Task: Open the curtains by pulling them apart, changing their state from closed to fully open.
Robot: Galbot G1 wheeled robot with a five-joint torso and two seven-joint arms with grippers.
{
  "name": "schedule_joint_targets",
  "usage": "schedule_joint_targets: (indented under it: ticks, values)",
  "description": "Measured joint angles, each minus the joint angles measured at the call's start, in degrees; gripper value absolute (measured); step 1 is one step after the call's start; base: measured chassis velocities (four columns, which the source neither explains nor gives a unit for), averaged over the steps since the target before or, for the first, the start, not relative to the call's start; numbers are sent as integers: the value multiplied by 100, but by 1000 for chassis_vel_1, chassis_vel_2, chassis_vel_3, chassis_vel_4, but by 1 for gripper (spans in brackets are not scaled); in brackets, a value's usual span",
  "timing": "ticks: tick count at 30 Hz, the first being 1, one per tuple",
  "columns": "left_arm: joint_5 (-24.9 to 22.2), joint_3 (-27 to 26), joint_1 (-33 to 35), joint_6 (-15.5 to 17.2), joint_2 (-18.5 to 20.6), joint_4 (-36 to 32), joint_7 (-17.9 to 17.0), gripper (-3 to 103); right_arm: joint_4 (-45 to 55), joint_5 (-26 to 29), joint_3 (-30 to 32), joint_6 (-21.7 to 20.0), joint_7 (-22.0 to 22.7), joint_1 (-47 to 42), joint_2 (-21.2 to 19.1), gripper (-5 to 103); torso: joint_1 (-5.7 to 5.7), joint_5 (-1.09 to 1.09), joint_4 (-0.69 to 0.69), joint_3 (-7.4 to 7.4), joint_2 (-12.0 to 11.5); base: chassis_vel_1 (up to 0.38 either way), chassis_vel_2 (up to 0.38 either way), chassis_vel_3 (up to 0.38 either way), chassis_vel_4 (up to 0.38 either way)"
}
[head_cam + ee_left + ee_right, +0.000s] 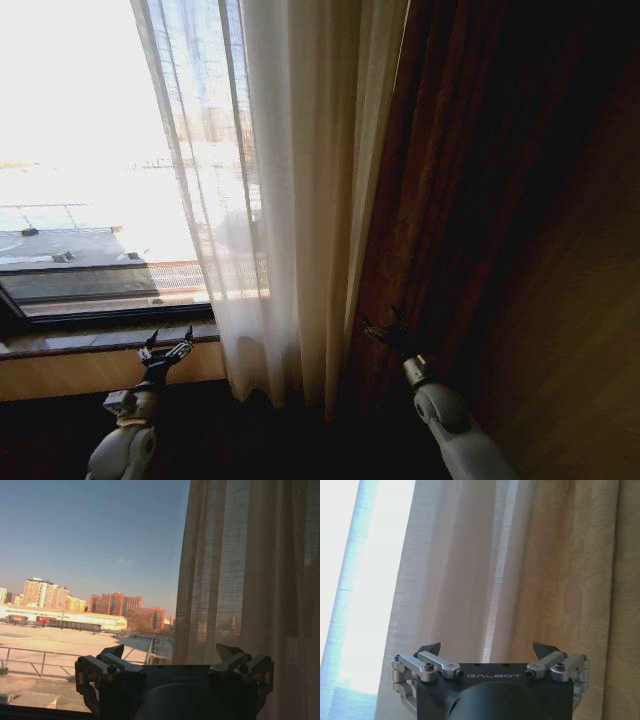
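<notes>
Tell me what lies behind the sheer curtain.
Through the sheer curtain, window glass, sky and building outlines show faintly. Where its pleats bunch near the dark drape, whatever is behind is hidden.

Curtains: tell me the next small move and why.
Probably bring the left gripper rightward to the sheer curtain's free edge. Both grippers are open and hold nothing; the left one sits before bare window, while the right gripper hangs in front of the dark drape.

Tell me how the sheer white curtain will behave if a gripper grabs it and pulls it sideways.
The sheer curtain is probably floppy: it hangs in soft vertical pleats, so it should bunch, not slide as a sheet. It looks light, since buildings show through it. Thin folds may slip from the open right gripper. The open left gripper sits by the window sill.
</notes>
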Motion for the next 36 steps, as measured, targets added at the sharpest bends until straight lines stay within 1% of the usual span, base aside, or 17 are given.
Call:
schedule_joint_targets:
  ticks: [5,9,12,16,17,19,21,23,26,30,33,35,36]
  values:
    - [0,0,0,0,0,0,0,100,-51,-9,-27,22,-40,34,0,100,-1,-3,0,-1,1,265,187,-284,-192]
    - [0,0,0,0,0,0,0,100,-126,-50,-42,47,-57,91,18,100,0,-1,2,0,0,305,271,-308,-274]
    - [0,0,0,0,0,0,0,100,-165,-89,-70,50,-80,107,25,100,0,-1,0,0,0,308,331,-318,-317]
    - [0,0,0,0,0,0,0,100,-204,-110,-89,62,-84,113,65,100,0,-1,0,0,0,328,343,-330,-337]
    - [0,0,0,0,0,0,0,100,-225,-121,-95,81,-86,114,83,100,0,-5,0,0,0,327,355,-342,-357]
    - [0,0,0,0,0,0,0,100,-256,-127,-110,126,-84,114,102,100,0,-3,1,0,1,346,361,-342,-357]
    - [0,0,0,0,0,0,0,100,-296,-72,-157,221,-47,115,128,100,0,1,1,0,0,367,371,-389,-359]
    - [0,0,0,0,0,0,0,100,-298,-35,-164,239,-20,120,136,100,0,0,0,0,0,356,362,-395,-361]
    - [0,-1,0,0,1,1,0,100,-297,9,-165,259,-7,144,135,100,1,-1,2,0,0,327,305,-331,-314]
    - [0,-3,0,0,1,1,-1,100,-270,-23,-106,281,-63,134,131,100,1,-5,2,-1,0,165,177,-209,-169]
    - [0,-2,0,0,0,1,-1,100,-311,-129,-62,337,-168,127,143,100,1,-3,0,-1,0,6,8,-19,4]
    - [0,0,0,0,-1,0,-1,100,-342,-165,-58,375,-212,126,162,100,0,5,-2,0,0,0,0,0,0]
    - [0,1,0,0,-1,0,-1,100,-343,-167,-58,376,-215,127,167,100,0,5,-3,0,0,0,0,0,0]
